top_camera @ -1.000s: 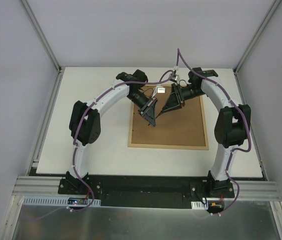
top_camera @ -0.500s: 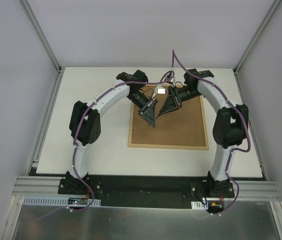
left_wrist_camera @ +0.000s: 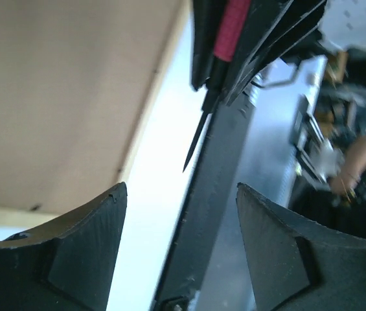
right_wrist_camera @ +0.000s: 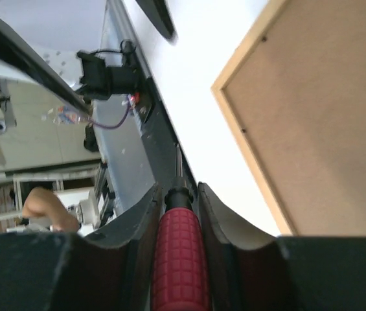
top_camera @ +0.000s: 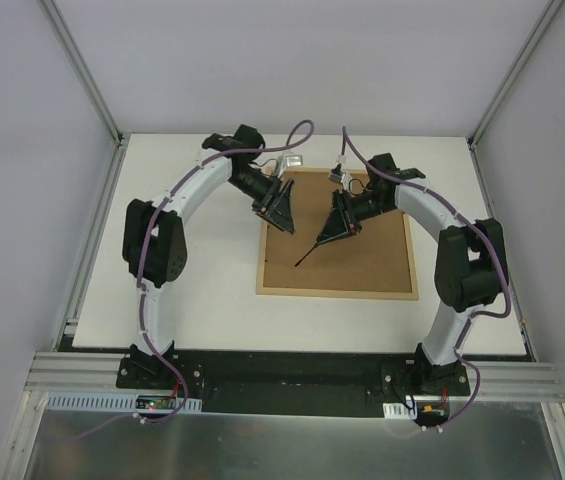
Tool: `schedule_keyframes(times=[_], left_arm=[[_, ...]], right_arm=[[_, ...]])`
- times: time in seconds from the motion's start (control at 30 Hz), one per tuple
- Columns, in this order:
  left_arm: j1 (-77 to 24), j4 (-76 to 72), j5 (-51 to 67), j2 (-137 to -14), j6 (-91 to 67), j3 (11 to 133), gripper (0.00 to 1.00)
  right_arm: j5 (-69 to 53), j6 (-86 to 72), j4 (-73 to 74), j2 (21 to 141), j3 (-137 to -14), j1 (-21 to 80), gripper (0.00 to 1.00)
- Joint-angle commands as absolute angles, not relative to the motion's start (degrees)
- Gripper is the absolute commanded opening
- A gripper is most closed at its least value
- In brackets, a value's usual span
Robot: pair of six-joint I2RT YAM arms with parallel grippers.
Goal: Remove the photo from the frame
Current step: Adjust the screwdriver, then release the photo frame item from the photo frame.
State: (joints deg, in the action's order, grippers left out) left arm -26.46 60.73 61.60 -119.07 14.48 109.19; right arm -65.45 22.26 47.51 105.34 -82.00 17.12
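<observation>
Jaws of the left gripper [left_wrist_camera: 181,194] stand parted, holding nothing; those of the right gripper [right_wrist_camera: 179,194] are clamped on a red-handled tool [right_wrist_camera: 177,259]. The white table [top_camera: 192,290] carries the frame [top_camera: 362,260], flat, brown back upward; the photo is hidden. The left gripper hangs over the frame's far-left corner. The right gripper is over the frame's middle, the tool's thin tip angled at the frame's back; contact cannot be told.

Both arms arched up and inward, elbows flared out. Left arm [top_camera: 184,192] reaches toward far centre, wrist pitched down. Left gripper [top_camera: 280,210] has jaws spread wide, nothing between fingers [left_wrist_camera: 85,246]. Right arm [top_camera: 432,205] pretty much mirrors it. Right gripper [top_camera: 336,230] pinches red-handled tool [right_wrist_camera: 179,259], thin tip angled down toward near left.
</observation>
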Motion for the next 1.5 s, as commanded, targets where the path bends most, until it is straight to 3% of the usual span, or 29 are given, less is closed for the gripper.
schedule_keyframes(times=[0.0,0.2,0.43,1.1,1.47], left_arm=[[-20.40,54.33,51.97,-111.71,9.95,103.03,0.67],[-16.00,45.10,40.96,-111.01,3.52,91.60,0.67],[-15.91,38.94,35.60,-111.71,1.41,82.63,0.67],[-16.43,35.77,40.43,-117.95,-3.69,81.74,0.61],[-17.84,35.25,39.29,-118.65,-5.80,81.74,0.47]], right_arm=[[-60.13,1.45,20.08,102.39,-75.78,17.23,0.01],[-53.71,-17.55,5.20,110.46,-73.83,17.84,0.01],[-50.72,-26.27,4.40,119.00,-75.41,19.51,0.01],[-52.56,-37.71,-7.73,124.89,-74.27,22.94,0.01],[-53.35,-37.18,-10.72,124.37,-73.30,24.52,0.01]])
